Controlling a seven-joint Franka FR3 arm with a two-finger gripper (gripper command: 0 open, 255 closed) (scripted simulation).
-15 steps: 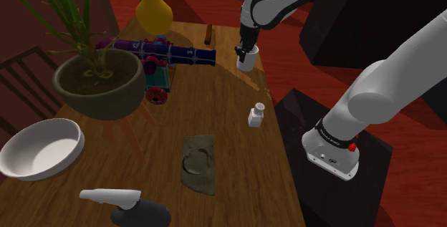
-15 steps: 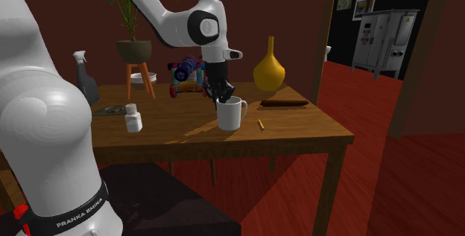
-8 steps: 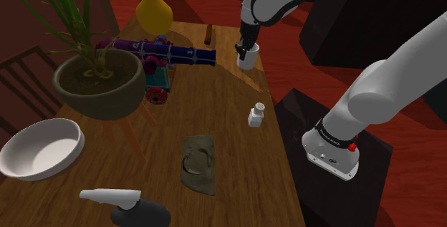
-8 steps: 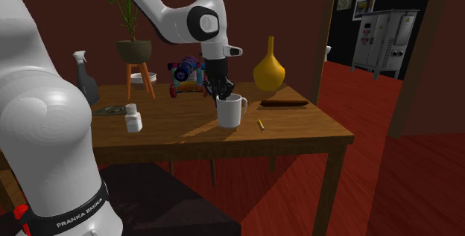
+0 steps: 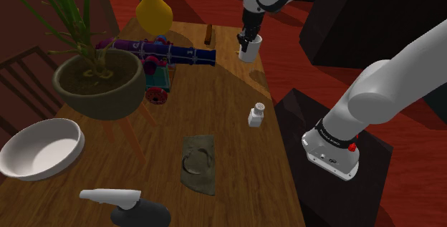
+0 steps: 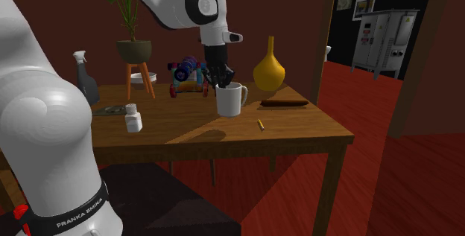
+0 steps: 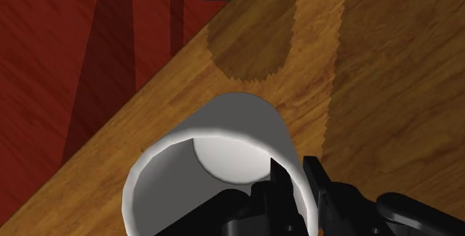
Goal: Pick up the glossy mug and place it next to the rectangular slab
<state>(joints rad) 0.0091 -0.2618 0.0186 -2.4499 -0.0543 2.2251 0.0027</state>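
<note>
Above the far end of the worktop (image 5: 228, 100) the white mug (image 5: 248, 49) now hangs clear of the wood, where a second ago it stood on it. It has risen with the arm and casts a shadow on the boards below. The black hand (image 7: 294, 176) is clenched on the mug's wall, one finger inside the cup and one outside. Counted from the shoulder view's left, the worktop carries one white bowl (image 5: 39, 147), one spray bottle (image 5: 122, 203) standing upright, one potted plant (image 5: 99, 82), one toy cannon (image 5: 157, 55), one yellow vase (image 5: 154, 7), one dark rectangular slab (image 5: 198, 162) with a ring pressed into it, one brown stick (image 5: 208, 32) and one small white shaker (image 5: 256, 114). The second exterior view adds one yellow pencil (image 6: 261, 124). The mug is well apart from the slab, with the shaker roughly between them. The band round the arm's base (image 6: 78, 214) bears the words FRANKA EMIKA in white. The small marks on the base above the stand (image 5: 337, 190) are too small to read.
</note>
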